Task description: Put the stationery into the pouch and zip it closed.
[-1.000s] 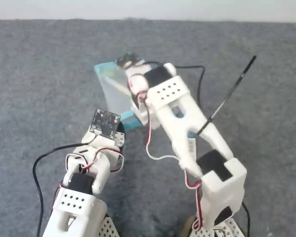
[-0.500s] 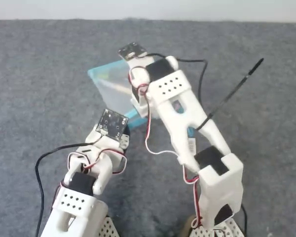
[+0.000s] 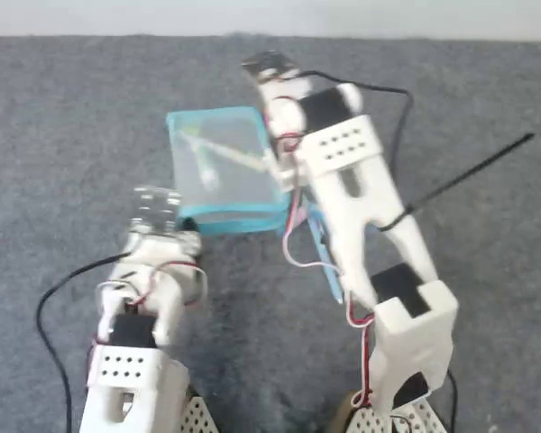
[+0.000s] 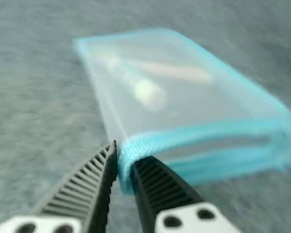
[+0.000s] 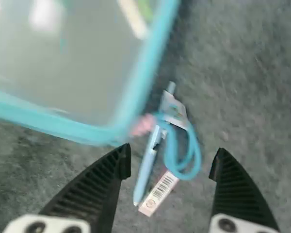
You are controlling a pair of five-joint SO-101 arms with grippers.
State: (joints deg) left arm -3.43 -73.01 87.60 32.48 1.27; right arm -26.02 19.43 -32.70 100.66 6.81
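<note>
Item 1, pouch (image 3: pixel 218 176): translucent, edged in cyan, laid flat on the grey carpet (image 3: pixel 72 117) between the two arms. Contents: pale sticks (image 3: pixel 230 155) are seen through the wall, one of them with a greenish end; their kind cannot be made out. In the left wrist view the pouch (image 4: pixel 184 97) is shown with its cyan zip band towards the camera; whether the zip is drawn cannot be told.

Item 2, left gripper (image 4: pixel 123 158): clenched, the corner of the zip band is pinched between its jaws. In the high view it is placed at the pouch's near left corner (image 3: pixel 182 224).

Item 3, right gripper (image 5: pixel 172 151): released, jaws spread wide, nothing held, hung above the carpet just beside the pouch (image 5: pixel 63 63).

Item 4, pen (image 5: pixel 146 170): light blue, left outside the pouch on the carpet beneath the right arm (image 3: pixel 326 262). A cyan cord loop (image 5: pixel 190 150) and a barcode label (image 5: pixel 157 191) are lying with it; a pink tab (image 5: pixel 141 127) is seen at the pouch's corner
</note>
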